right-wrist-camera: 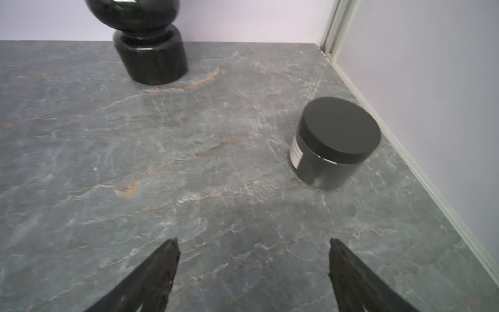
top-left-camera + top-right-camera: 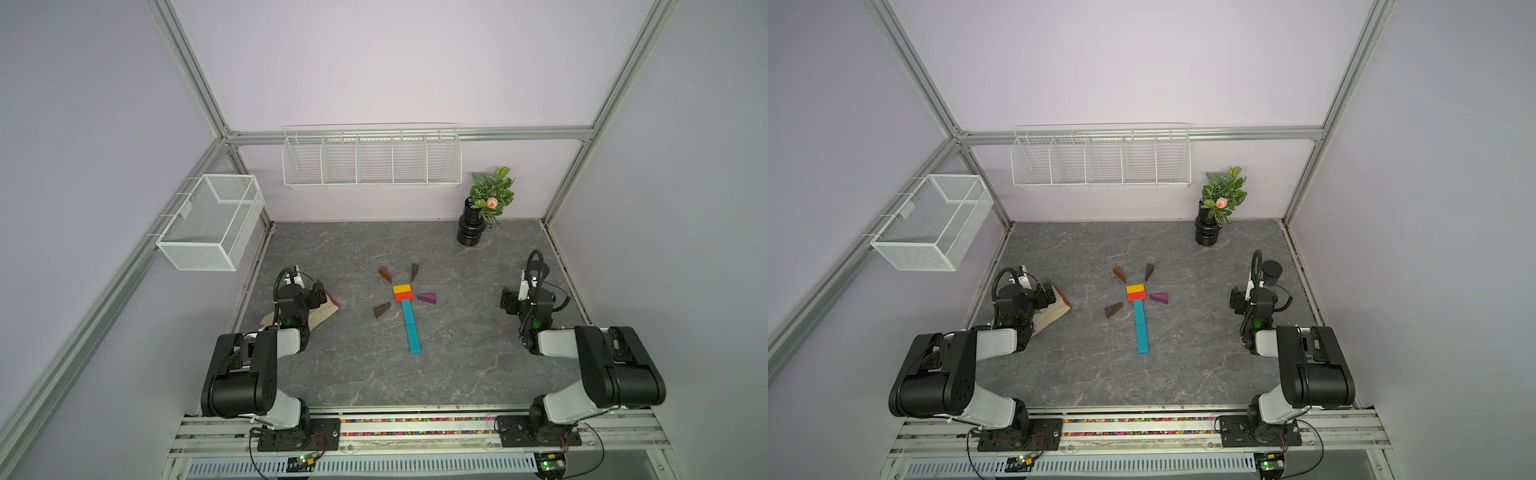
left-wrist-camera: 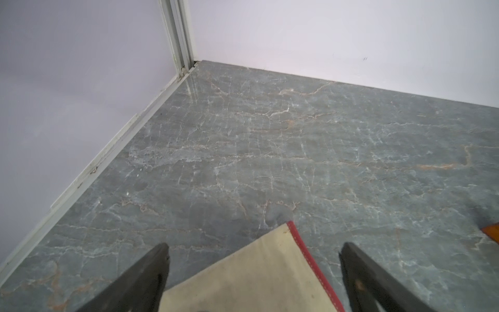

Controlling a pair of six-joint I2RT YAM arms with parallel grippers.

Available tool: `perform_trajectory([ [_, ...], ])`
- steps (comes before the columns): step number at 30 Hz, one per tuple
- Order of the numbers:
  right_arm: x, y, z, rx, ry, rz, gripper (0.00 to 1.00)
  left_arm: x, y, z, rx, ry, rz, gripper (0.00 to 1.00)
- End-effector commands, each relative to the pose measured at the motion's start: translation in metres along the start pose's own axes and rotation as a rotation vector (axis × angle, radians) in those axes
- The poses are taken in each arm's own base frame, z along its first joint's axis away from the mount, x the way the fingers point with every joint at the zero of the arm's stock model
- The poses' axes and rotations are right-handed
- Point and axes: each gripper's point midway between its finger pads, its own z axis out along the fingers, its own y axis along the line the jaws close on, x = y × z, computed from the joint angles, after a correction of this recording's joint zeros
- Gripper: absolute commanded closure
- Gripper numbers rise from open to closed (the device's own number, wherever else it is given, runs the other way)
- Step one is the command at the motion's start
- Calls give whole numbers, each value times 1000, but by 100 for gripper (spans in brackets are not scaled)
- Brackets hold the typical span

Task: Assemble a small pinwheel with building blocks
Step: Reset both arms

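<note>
Pinwheel (image 2: 405, 309) is lying apparently complete in both top views, midway between left gripper (image 2: 319, 293) and right gripper (image 2: 506, 301), 4 wedges (image 2: 427, 298) loosely ringing it. Left wrist view is showing the left gripper (image 3: 255, 244) gaping empty over a beige glove (image 3: 243, 270); right wrist view, likewise missing the pinwheel, is showing the right gripper (image 1: 253, 239) spread empty, black jar (image 1: 334, 143) ahead.

No text is legible; the label (image 1: 297, 154) on the black jar (image 1: 337, 135) is too blurred.

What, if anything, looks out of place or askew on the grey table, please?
The beige fabric glove lies under the open left gripper; the three brown wedges sit apart from the yellow-and-red square centre.
</note>
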Motion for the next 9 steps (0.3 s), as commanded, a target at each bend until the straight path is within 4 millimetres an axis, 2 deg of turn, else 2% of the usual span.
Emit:
perform_trajectory([
  [1,-17,7,0,-24,-78,-20,11,-12,-3,0,21,-45,26,0],
  [9,-16,6,0,-33,-64,-14,11,-11,-4,0,22,-40,27,0],
])
